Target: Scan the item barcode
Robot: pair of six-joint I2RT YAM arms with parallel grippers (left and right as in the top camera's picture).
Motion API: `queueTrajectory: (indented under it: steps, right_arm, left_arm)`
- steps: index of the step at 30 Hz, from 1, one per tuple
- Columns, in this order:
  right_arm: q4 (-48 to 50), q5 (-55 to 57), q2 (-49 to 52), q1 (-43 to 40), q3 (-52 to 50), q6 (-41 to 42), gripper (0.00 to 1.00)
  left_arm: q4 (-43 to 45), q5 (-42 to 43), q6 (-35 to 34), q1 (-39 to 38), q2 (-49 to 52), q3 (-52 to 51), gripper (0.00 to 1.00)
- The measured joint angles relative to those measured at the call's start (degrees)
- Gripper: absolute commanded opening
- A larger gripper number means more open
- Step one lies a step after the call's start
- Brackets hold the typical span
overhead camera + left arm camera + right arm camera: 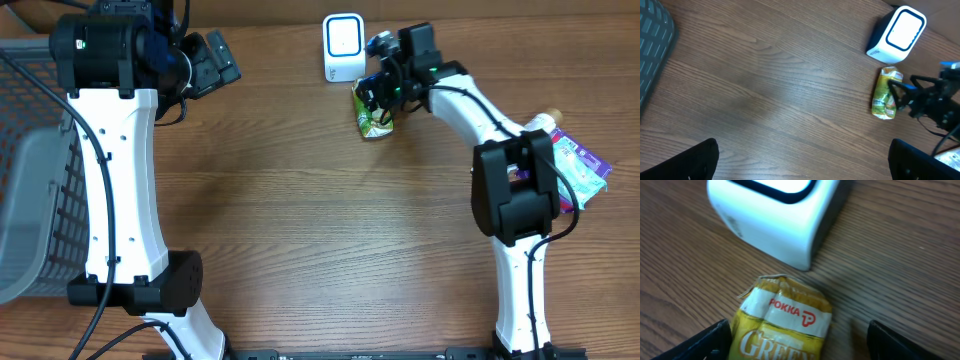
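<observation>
At the far edge of the table [300, 200], the green tea pack [374, 120] lies just before the white scanner [343, 47], ungripped between the spread fingers of the right hand [378, 97], while the left hand [218, 60], wide open and empty, hangs well apart near the basket [25, 150].

- Overhead, the right gripper [378, 97] covers the top of the green tea pack [376, 123], whose print is too small to read.
- In the right wrist view, its fingertips [707, 342] show only as dark corners. The bottom edge cuts the pack below "POKKA", and the top edge cuts the scanner [775, 220].
- The right arm [515, 195] hides part of a purple packet [585, 165].
- The left edge cuts off the basket [25, 170].
</observation>
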Motion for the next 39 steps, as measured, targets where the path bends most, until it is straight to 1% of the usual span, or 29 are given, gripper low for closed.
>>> queueTrajectory:
  steps: [3,7,12,15,18,20,23,26,30,32,36,39]
  right_arm:
    - [-0.4,-3.4,0.1,-2.0,0.0,1.5,0.73]
    - [-2.5,-6.7,0.1,-3.4,0.0,2.4,0.73]
    - [-3.4,-8.3,1.2,-2.9,0.0,2.6,0.74]
    - [-3.5,-8.9,1.8,-2.3,0.0,3.2,0.72]
    - [-3.5,-9.6,2.6,-1.7,0.0,5.6,0.60]
    - [-3.5,-10.0,2.9,-1.6,0.0,8.0,0.49]
    - [-3.5,-10.8,2.9,-1.7,0.0,12.5,0.29]
    - [-3.7,-13.5,2.9,-2.0,0.1,16.2,0.26]
    - [-3.7,-21.6,3.1,-2.8,0.1,18.5,0.08]
    - [-3.5,-28.0,3.4,-3.3,0.1,19.5,0.04]
    - [-2.9,-37.6,3.5,-3.5,0.6,22.3,0.04]
    - [-3.1,-40.6,3.4,-3.4,2.6,24.4,0.04]
  left_arm:
    - [0.0,0.0,0.0,0.0,0.0,0.0,1.00]
    - [0.0,0.0,0.0,0.0,0.0,0.0,1.00]
    - [0.0,0.0,0.0,0.0,0.0,0.0,1.00]
    - [0.0,0.0,0.0,0.0,0.0,0.0,0.99]
    - [0.0,0.0,0.0,0.0,0.0,0.0,1.00]
    - [0.0,0.0,0.0,0.0,0.0,0.0,1.00]
    - [0.0,0.0,0.0,0.0,0.0,0.0,0.99]
    - [0.0,0.0,0.0,0.0,0.0,0.0,1.00]
    - [0.0,0.0,0.0,0.0,0.0,0.0,1.00]
    - [0.0,0.0,0.0,0.0,0.0,0.0,0.99]
    - [0.0,0.0,0.0,0.0,0.0,0.0,1.00]
    - [0.0,0.0,0.0,0.0,0.0,0.0,1.00]
